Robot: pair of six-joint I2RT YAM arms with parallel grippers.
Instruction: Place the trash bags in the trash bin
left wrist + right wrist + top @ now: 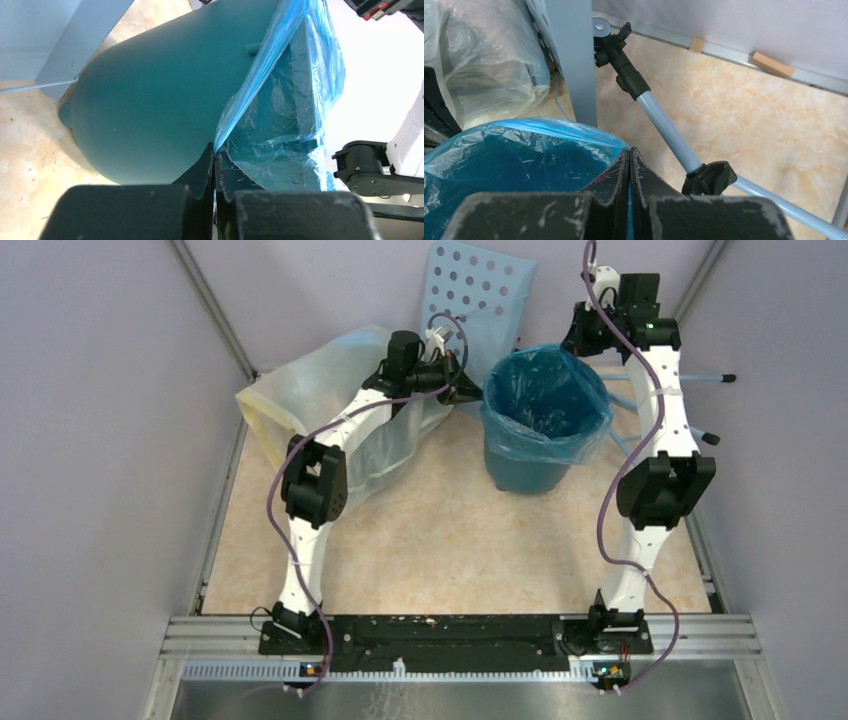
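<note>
Now your left gripper [214, 159] at nine o'clock, right gripper [630, 156] at one, pinch the bag [548, 398] taut over the bin [525, 475].

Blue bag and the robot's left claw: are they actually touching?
Touching. The left wrist view shows the left gripper shut on the edge of the blue bag, with the plastic running right into its fingertips, beside the teal bin.

Bin [150, 100] running off the left wrist view's top, bag [280, 125] covering its rim, right fingers [644, 187] hiding the bag edge pinched between them, left arm [345, 425] covering part of the whitish bag [310, 375], pole [666, 127] exiting lower right
</note>
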